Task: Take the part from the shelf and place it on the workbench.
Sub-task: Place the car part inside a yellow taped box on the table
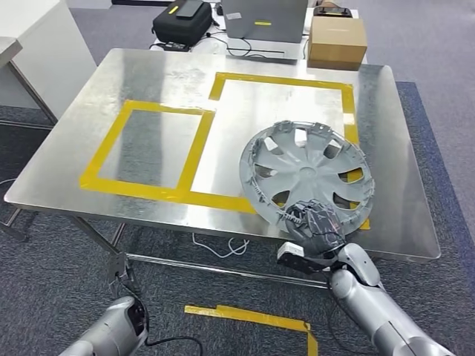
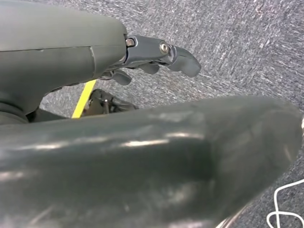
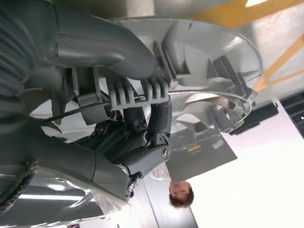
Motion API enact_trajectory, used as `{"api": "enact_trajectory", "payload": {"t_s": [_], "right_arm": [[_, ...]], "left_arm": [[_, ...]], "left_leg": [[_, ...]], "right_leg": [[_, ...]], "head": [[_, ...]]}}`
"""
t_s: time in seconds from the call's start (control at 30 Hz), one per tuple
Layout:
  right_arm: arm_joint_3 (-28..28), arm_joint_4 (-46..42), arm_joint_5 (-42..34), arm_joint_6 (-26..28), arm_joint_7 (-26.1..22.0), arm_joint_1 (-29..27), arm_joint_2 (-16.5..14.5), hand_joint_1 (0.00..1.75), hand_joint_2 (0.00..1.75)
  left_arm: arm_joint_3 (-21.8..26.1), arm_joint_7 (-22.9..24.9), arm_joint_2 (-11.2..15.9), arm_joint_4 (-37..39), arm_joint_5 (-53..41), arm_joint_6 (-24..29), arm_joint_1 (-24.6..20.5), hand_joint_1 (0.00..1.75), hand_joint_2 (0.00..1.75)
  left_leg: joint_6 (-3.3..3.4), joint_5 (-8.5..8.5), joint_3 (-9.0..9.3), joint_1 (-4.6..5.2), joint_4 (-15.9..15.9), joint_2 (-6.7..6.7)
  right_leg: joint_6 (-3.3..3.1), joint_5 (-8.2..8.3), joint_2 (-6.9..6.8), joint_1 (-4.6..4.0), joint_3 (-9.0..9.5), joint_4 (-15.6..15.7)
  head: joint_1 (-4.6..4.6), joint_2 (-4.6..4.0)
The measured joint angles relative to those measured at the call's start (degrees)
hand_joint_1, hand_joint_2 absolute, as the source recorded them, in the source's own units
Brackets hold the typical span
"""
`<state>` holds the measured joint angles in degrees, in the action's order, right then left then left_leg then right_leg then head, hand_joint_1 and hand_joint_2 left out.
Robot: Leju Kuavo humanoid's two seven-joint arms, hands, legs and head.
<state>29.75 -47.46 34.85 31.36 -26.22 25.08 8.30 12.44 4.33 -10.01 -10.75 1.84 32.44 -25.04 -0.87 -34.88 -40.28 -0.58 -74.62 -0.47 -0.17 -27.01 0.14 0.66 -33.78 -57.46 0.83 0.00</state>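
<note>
The part is a grey wheel cover (image 1: 308,174) lying on the metal workbench (image 1: 156,81), at the near right corner of the larger yellow-taped rectangle. Its near rim overhangs the tape line. My right hand (image 1: 315,226) grips that near rim at the table's front edge. In the right wrist view the thumb lies over the wheel cover's (image 3: 215,52) ribbed rim and the dark fingers (image 3: 154,142) curl under it. My left arm (image 1: 115,330) hangs low beside the table. My left hand (image 2: 161,52) is above the carpet with fingers stretched out, holding nothing.
Two yellow tape rectangles (image 1: 142,189) mark the benchtop. Behind the bench stand a cardboard box (image 1: 337,41), a black bag (image 1: 182,21) and a grey laptop (image 1: 263,18). A white table (image 1: 33,44) is at far left. Yellow tape (image 1: 252,317) lies on the carpet. A person (image 3: 181,194) stands beyond.
</note>
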Motion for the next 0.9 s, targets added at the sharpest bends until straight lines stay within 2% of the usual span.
{"api": "enact_trajectory", "payload": {"t_s": [0.03, 0.07, 0.13, 0.17, 0.2, 0.23, 0.33, 0.37, 0.43, 0.47, 0.5, 0.53, 0.57, 0.6, 0.63, 0.67, 0.7, 0.73, 0.83, 0.9], "right_arm": [[-0.01, 0.39, 0.04, 0.00, -0.01, -0.03, -0.02, 1.75, 1.75], [-0.01, 0.71, 0.05, 0.00, 0.01, -0.04, -0.04, 1.75, 1.75], [-0.13, 1.35, 0.01, -0.07, 0.30, 0.10, -0.10, 1.75, 1.75], [-0.31, 1.87, -0.08, -0.26, 0.63, 0.31, -0.12, 1.75, 1.75], [-0.66, 2.56, -0.24, -0.64, 1.06, 0.61, -0.14, 1.75, 1.75], [-1.14, 3.43, -0.48, -1.16, 1.53, 1.02, -0.14, 1.75, 1.75], [-3.16, 6.77, -1.25, -2.83, 2.71, 2.71, -0.15, 1.75, 1.75], [-3.81, 8.07, -1.37, -3.26, 3.13, 3.35, -0.15, 1.75, 1.75], [-4.80, 10.78, -1.26, -4.16, 4.38, 4.54, -0.17, 1.75, 1.75], [-5.13, 12.12, -1.04, -4.54, 4.92, 5.09, -0.19, 1.75, 1.75], [-5.39, 13.43, -0.68, -5.01, 5.46, 5.72, -0.27, 1.75, 1.75], [-5.56, 14.68, -0.20, -5.52, 5.89, 6.46, -0.38, 1.75, 1.75], [-5.64, 15.81, 0.44, -6.14, 6.14, 7.37, -0.53, 1.75, 1.75], [-5.66, 16.86, 1.23, -6.91, 6.31, 8.39, -0.71, 1.75, 1.75], [-5.63, 17.77, 2.24, -7.85, 6.39, 9.54, -0.95, 1.75, 1.75], [-5.55, 18.53, 3.54, -8.71, 6.36, 10.80, -1.31, 1.75, 1.75], [-5.27, 19.13, 5.18, -9.30, 6.23, 12.13, -1.85, 1.75, 1.75], [-4.74, 19.60, 7.35, -9.40, 6.06, 13.45, -2.43, 1.75, 1.75], [-1.74, 20.49, 14.12, -7.68, 5.58, 16.49, -4.07, 1.75, 1.75], [0.13, 20.92, 16.07, -6.86, 5.50, 17.71, -5.21, 1.75, 1.75]], "left_arm": [[0.00, 0.00, 0.01, 0.00, 0.00, 0.00, 0.10, 0.00, 0.00], [0.00, 0.00, 0.02, 0.00, 0.00, 0.00, 0.16, 0.00, 0.00], [0.00, 0.00, 0.05, 0.01, 0.01, -0.03, 0.15, 0.00, 0.00], [0.00, 0.00, 0.06, 0.01, 0.03, -0.04, 0.08, 0.00, 0.00], [0.00, 0.02, 0.03, 0.02, 0.05, -0.05, 0.02, 0.00, 0.00], [0.00, 0.03, -0.01, 0.02, 0.05, -0.02, -0.03, 0.00, 0.00], [-0.01, 0.04, -0.19, 0.02, -0.25, 0.21, -0.15, 0.00, 0.00], [-0.02, -0.01, -0.29, 0.02, -0.39, 0.38, -0.25, 0.00, 0.00], [-0.03, -0.13, -0.60, 0.02, -0.65, 0.73, -0.49, 0.00, 0.00], [-0.04, -0.16, -0.75, 0.02, -0.79, 0.83, -0.55, 0.00, 0.00], [-0.05, -0.14, -0.92, 0.02, -0.99, 0.87, -0.56, 0.00, 0.00], [-0.08, -0.05, -1.05, 0.02, -1.27, 0.90, -0.56, 0.00, 0.00], [-0.14, 0.13, -1.21, 0.02, -1.68, 0.89, -0.58, 0.00, 0.00], [-0.27, 0.40, -1.39, 0.02, -2.21, 0.84, -0.65, 0.00, 0.00], [-0.50, 0.70, -1.61, 0.02, -2.83, 0.73, -0.76, 0.00, 0.00], [-0.84, 0.93, -1.87, 0.02, -3.46, 0.60, -0.93, 0.00, 0.00], [-1.20, 1.08, -2.14, 0.02, -3.91, 0.45, -1.10, 0.00, 0.00], [-1.49, 1.11, -2.39, 0.02, -4.17, 0.26, -1.24, 0.00, 0.00], [-1.95, 1.07, -3.01, 0.02, -4.34, -0.07, -1.44, 0.00, 0.00], [-2.22, 1.03, -3.21, 0.02, -4.39, -0.06, -1.61, 0.00, 0.00]], "left_leg": [[-0.02, 1.05, -1.17, 0.00, -0.80, 0.01], [0.03, 3.31, -1.24, 0.00, 0.73, 0.02], [0.28, 9.05, 0.83, 0.01, 7.97, 0.08], [0.46, 10.58, 2.03, 0.07, 11.38, 0.09], [0.74, 11.07, 2.85, 0.13, 13.60, 0.12], [1.02, 10.63, 3.20, 0.20, 14.42, 0.13], [2.00, 10.03, 3.72, 0.02, 15.34, 0.14], [2.34, 9.93, 3.97, -0.07, 15.49, 0.14], [2.92, 9.65, 4.33, -0.10, 15.57, 0.14], [3.13, 9.52, 4.42, -0.04, 15.57, 0.11], [3.27, 9.38, 4.55, 0.02, 15.56, 0.07], [3.36, 9.24, 4.74, 0.11, 15.56, 0.03], [3.41, 9.09, 4.99, 0.20, 15.55, 0.00], [3.40, 8.94, 5.30, 0.32, 15.56, -0.03], [3.37, 8.79, 5.59, 0.40, 15.56, -0.04], [3.23, 8.61, 5.71, 0.59, 15.55, -0.02], [3.01, 8.51, 5.72, 0.70, 15.54, 0.05], [2.75, 8.46, 5.65, 0.74, 15.55, 0.16], [1.87, 8.24, 5.56, 0.81, 15.35, 0.45], [1.16, 6.41, 4.36, 0.79, 12.42, 0.40]], "right_leg": [[0.04, -0.41, 0.05, 0.00, 0.54, -0.01], [0.12, -0.83, 0.11, 0.00, 1.18, -0.02], [0.48, -1.81, 0.19, -0.04, 2.27, -0.01], [0.79, -2.24, 0.27, -0.14, 2.62, -0.07], [1.14, -2.50, 0.35, -0.24, 2.69, -0.06], [1.49, -2.60, 0.43, -0.34, 2.58, 0.00], [2.45, -3.07, 0.39, -0.35, 2.42, -0.14], [2.72, -3.80, 0.31, -0.33, 1.76, -1.46], [3.08, -6.34, 0.20, -0.30, -1.79, -7.92], [3.17, -7.63, 0.19, -0.31, -4.35, -12.13], [3.19, -8.23, 0.19, -0.31, -6.65, -15.45], [3.12, -7.75, 0.19, -0.33, -8.09, -16.87], [2.91, -6.14, 0.19, -0.37, -8.33, -15.94], [2.55, -3.73, 0.20, -0.45, -7.40, -12.88], [1.92, -1.28, 0.20, -0.66, -5.77, -8.61], [1.28, 0.36, 0.09, -0.87, -3.98, -4.74], [0.83, 1.31, -0.02, -1.05, -2.68, -1.96], [0.52, 1.55, -0.07, -1.20, -1.98, -0.54], [0.49, 1.81, 0.10, -0.91, -1.62, 0.15], [0.37, 2.02, 0.11, -0.45, -1.19, 0.65]], "head": [[0.00, 0.00], [0.01, 0.00], [-0.03, 0.00], [-0.02, 0.00], [-0.03, 0.00], [-0.03, 0.00], [-0.10, 0.00], [-0.16, 0.00], [-0.23, 0.00], [-0.24, 0.00], [-0.23, 0.00], [-0.23, 0.00], [-0.24, 0.00], [-0.25, 0.00], [-0.26, 0.00], [-0.24, 0.00], [-0.23, 0.00], [-0.21, 0.00], [-0.20, 0.00], [-0.03, 0.00]]}}
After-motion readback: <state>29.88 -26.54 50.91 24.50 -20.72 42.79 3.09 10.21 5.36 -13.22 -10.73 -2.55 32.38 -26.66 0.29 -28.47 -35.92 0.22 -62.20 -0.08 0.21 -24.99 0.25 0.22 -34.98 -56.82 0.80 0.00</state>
